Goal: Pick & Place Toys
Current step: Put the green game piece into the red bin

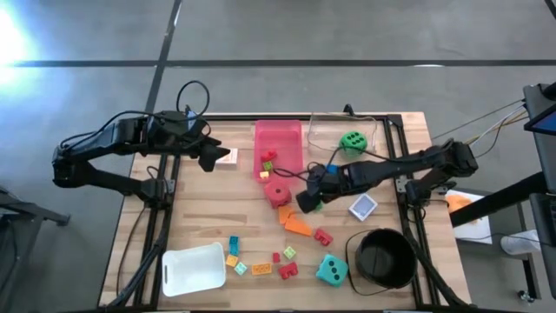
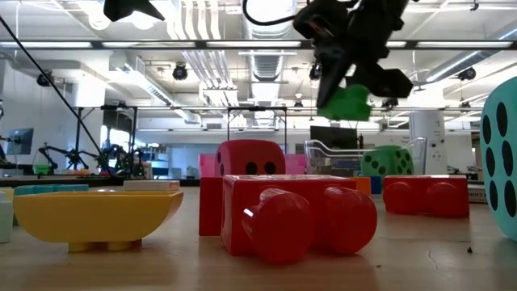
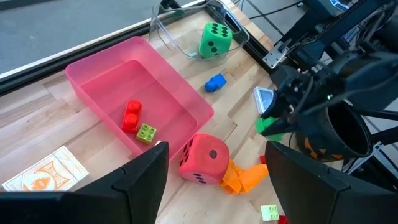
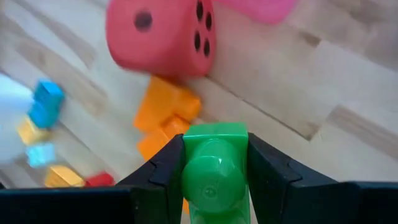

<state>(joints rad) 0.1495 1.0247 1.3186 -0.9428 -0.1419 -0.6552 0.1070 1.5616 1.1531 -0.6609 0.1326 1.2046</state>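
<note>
My right gripper hangs over the middle of the table, shut on a small green brick, which also shows in the low view high above the tabletop. Below it lie the red die and orange bricks. My left gripper stands open in the air left of the pink tray, above a card, with nothing between its fingers. The tray holds a red brick and a yellow-green brick. More small bricks lie near the front edge. My right gripper pinches the green brick by two opposite side walls between its two fingers. The fingers slant down from the table's right side. The brick is lifted clear of the table, one round stud facing back toward the wrist.
A green die sits in a clear container at the back right. A teal die and a black bucket stand at the front right, a white tray at the front left. A blue card lies right of my right gripper.
</note>
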